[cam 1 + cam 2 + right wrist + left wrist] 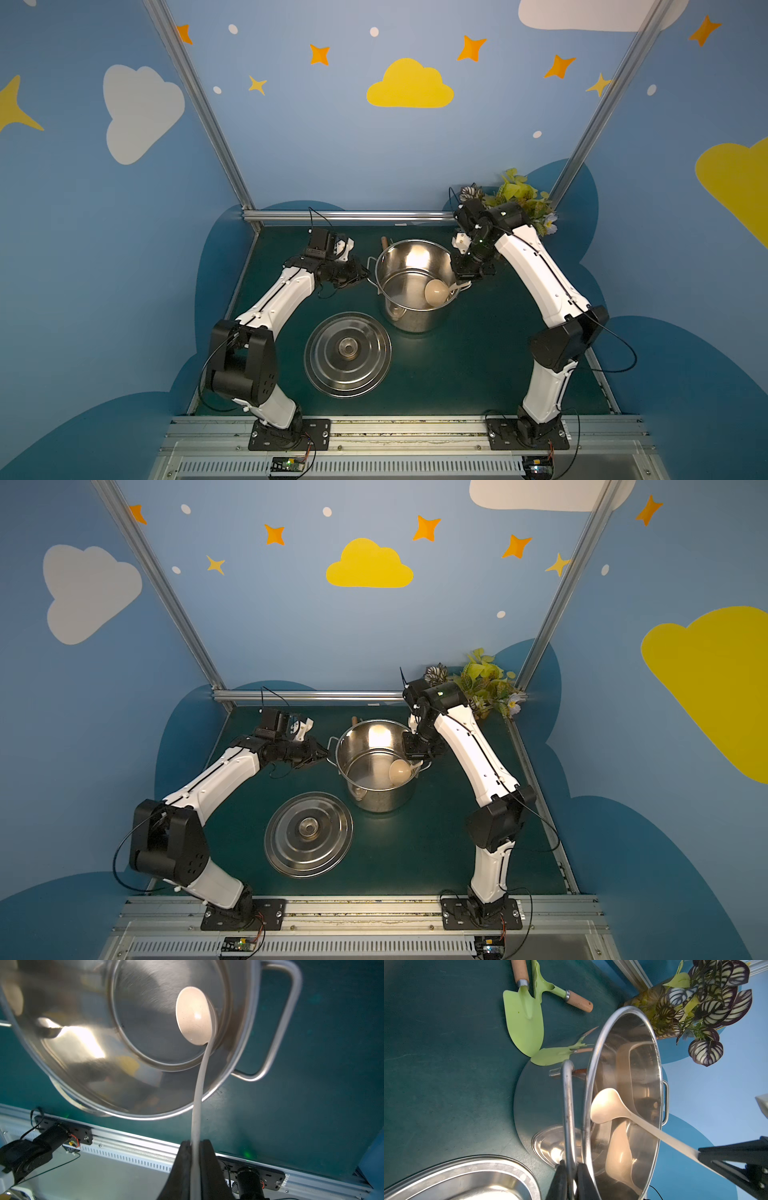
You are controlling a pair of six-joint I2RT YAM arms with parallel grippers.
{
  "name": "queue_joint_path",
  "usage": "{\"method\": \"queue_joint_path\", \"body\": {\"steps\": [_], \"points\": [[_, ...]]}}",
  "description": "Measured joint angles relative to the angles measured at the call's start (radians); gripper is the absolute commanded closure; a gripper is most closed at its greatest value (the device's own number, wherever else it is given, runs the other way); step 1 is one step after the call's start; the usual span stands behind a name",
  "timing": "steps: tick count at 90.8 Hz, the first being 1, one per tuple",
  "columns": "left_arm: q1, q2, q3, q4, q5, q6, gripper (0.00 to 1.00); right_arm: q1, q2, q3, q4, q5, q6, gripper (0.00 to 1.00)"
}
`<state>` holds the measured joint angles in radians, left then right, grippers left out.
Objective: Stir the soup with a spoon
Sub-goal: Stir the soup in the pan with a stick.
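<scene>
Soup pot (415, 322) stands uncovered, lid (347, 353) flat beside it, left gripper (569, 1169) clenched on its side handle (568, 1105), while the spoon (435, 291), its handle pinched by the right gripper (195, 1144), hangs inside near the wall, so stirring looks begun, not finished.

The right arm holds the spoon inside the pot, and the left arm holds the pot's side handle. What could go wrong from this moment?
1. The right gripper holds the spoon by its slim handle, far from the bowl, and the handle crosses the rim of the pot. A wide stir may lever it loose.
2. The left gripper clamps only the thin pot handle, so the pot may twist or slide towards the lid.
</scene>
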<state>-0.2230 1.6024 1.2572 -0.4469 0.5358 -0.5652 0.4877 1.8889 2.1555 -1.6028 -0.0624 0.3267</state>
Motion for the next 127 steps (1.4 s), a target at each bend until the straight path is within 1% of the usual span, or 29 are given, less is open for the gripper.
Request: {"method": "queue_joint_path", "body": {"steps": [8, 30, 44, 54, 72, 83, 90, 105, 127], "points": [[0.000, -0.002, -0.005, 0.002, 0.001, 0.000, 0.88, -0.026, 0.021, 0.033, 0.000, 0.002, -0.002, 1.00], [0.000, -0.007, -0.010, 0.003, 0.004, 0.000, 0.88, -0.029, 0.159, 0.207, 0.000, -0.016, 0.008, 1.00], [0.000, -0.008, -0.012, 0.004, 0.006, 0.000, 0.88, -0.021, 0.246, 0.313, 0.001, -0.073, 0.019, 1.00], [0.000, -0.008, -0.012, 0.005, 0.007, 0.000, 0.88, 0.001, 0.271, 0.334, 0.013, -0.129, 0.032, 1.00], [0.000, -0.009, -0.015, 0.008, 0.008, 0.000, 0.88, 0.068, 0.293, 0.334, 0.051, -0.230, 0.048, 1.00], [0.000, -0.013, -0.019, 0.009, 0.010, 0.000, 0.88, 0.113, 0.293, 0.331, 0.060, -0.260, 0.055, 1.00], [0.000, -0.013, -0.021, 0.009, 0.011, 0.000, 0.88, 0.137, 0.279, 0.296, 0.061, -0.253, 0.058, 1.00], [0.000, -0.020, -0.026, 0.008, 0.011, 0.000, 0.88, 0.154, 0.198, 0.153, 0.064, -0.244, 0.057, 1.00], [0.000, -0.026, -0.031, 0.006, 0.011, 0.000, 0.88, 0.145, 0.025, 0.020, 0.007, -0.138, 0.054, 1.00]]}}
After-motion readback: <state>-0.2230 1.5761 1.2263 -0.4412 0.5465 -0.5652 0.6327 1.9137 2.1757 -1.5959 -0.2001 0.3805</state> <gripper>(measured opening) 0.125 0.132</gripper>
